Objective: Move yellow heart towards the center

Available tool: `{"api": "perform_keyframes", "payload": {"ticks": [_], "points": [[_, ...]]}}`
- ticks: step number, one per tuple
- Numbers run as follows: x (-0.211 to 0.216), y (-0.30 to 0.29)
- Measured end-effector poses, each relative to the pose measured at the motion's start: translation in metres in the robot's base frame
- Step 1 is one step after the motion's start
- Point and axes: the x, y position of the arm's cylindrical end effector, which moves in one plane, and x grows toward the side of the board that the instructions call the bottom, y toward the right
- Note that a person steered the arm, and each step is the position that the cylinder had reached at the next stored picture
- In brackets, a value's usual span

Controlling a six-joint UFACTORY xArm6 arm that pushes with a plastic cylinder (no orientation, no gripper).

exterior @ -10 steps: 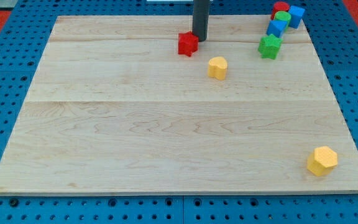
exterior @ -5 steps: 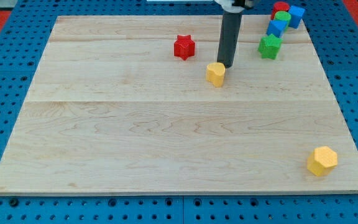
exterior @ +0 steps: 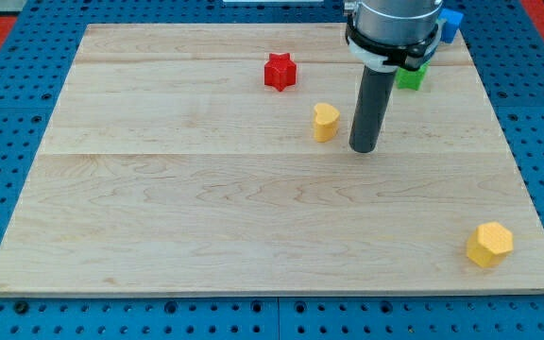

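My tip (exterior: 364,149) beside the yellow heart (exterior: 325,122)
Tip rests on the wooden surface (exterior: 206,208), just right of the heart; no jaws here, nothing held.

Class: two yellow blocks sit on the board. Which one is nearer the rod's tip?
The yellow heart, just to the view's left of my tip. The yellow hexagon lies far off, at the board's bottom-right corner.
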Motion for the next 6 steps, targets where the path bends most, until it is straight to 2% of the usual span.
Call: {"api": "perform_keyframes", "payload": {"ticks": [6], "points": [[-0.006,-0.024]]}}
